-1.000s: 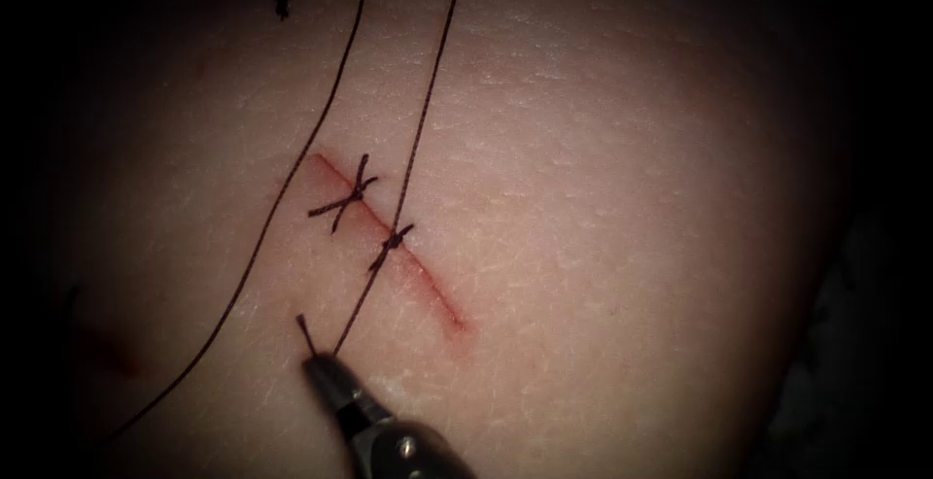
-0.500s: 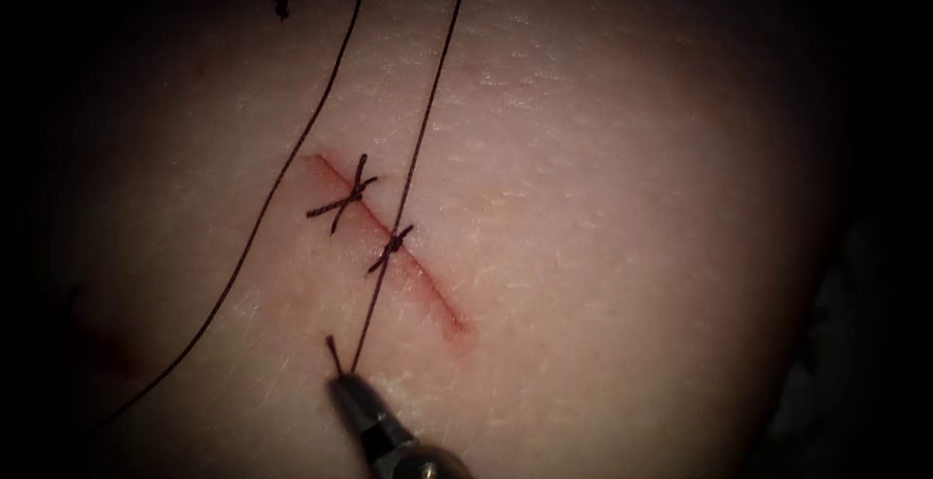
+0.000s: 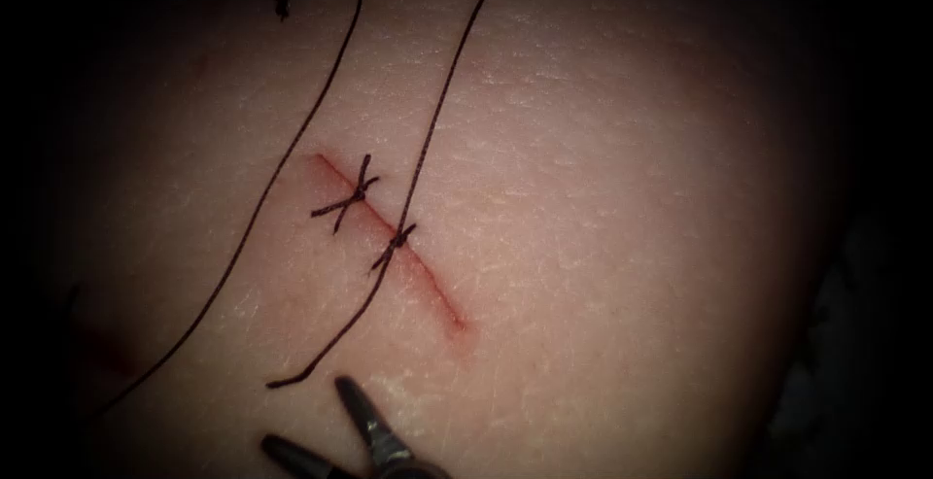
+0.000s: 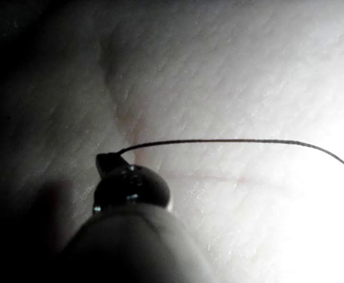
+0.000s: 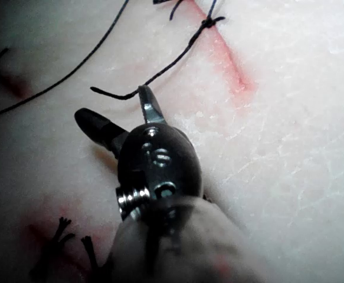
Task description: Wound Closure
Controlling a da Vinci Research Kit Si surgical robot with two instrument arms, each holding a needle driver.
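Our right claw [image 3: 316, 421] gapes empty beside the loose thread [image 3: 321, 360], while our left claw [image 4: 107, 163] pinches thread; tugging could loosen the knot [image 3: 397, 238].

Left tool [image 4: 108, 162] gripping thread [image 4: 231, 141] end, strand arcing over tissue [image 4: 248, 71]

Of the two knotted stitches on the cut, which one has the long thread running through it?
The lower stitch, nearer the open right tool: the thread passes through its knot and ends loose on the tissue. The upper stitch has only short cut ends.
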